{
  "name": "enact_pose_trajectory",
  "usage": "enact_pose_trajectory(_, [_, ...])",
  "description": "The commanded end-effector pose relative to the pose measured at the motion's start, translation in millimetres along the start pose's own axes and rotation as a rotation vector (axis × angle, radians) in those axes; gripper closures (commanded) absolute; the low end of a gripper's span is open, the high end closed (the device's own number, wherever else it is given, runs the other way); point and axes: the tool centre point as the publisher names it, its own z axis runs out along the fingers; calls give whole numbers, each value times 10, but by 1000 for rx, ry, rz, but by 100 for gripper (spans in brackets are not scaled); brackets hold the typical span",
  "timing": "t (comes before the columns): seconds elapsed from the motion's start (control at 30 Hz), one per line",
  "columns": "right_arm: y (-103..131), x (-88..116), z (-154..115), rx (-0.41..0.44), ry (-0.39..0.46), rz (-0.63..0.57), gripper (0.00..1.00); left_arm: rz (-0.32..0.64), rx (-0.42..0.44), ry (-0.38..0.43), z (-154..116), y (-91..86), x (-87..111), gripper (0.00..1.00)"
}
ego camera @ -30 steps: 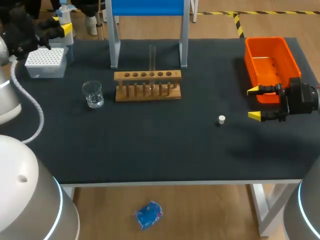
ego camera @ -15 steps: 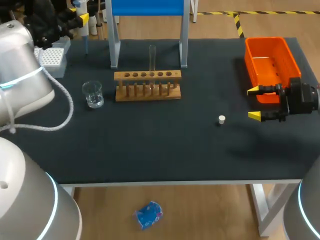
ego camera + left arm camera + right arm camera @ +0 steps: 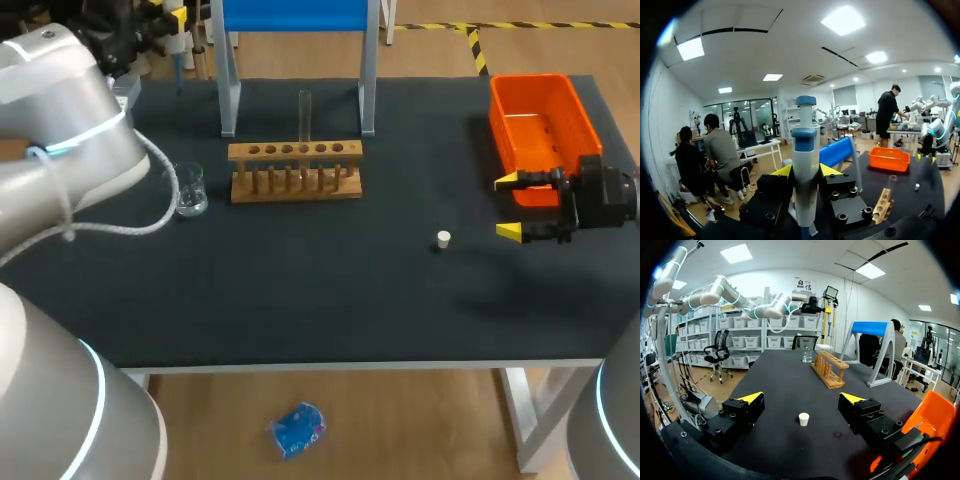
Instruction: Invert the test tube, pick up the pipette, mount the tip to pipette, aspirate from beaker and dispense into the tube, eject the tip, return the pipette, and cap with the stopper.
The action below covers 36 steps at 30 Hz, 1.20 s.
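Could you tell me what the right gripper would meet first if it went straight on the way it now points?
Probably the white stopper, lying ahead between the right gripper's open fingers; it may pass above it.

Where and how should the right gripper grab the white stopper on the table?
Probably across its round side walls, from straight above: the stopper stands upright and alone on the table, just ahead of the open right gripper.
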Motion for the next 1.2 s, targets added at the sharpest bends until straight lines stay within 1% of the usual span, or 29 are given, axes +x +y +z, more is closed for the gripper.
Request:
enact_pose_trajectory(0.03, [8, 10, -3, 3, -1, -1, 0, -3, 2, -37, 284, -24, -9, 100])
enact_pose_trajectory(0.37, [8, 10, -3, 3, -1, -1, 0, -35, -22, -43, 584, 14, 59, 100])
enact_pose_trajectory(0.6, [8, 10, -3, 3, -1, -1, 0, -66, -52, -82, 729, 25, 116, 100])
enact_pose_trajectory(0.8, [8, 10, -3, 3, -1, -1, 0, -86, -81, -120, 757, 53, 174, 100])
enact_pose_trajectory(1.0, [8, 10, -3, 3, -1, -1, 0, -108, -130, -167, 779, 115, 255, 100])
enact_pose_trajectory(1.2, [8, 10, -3, 3, -1, -1, 0, -121, -149, -201, 826, 122, 306, 100])
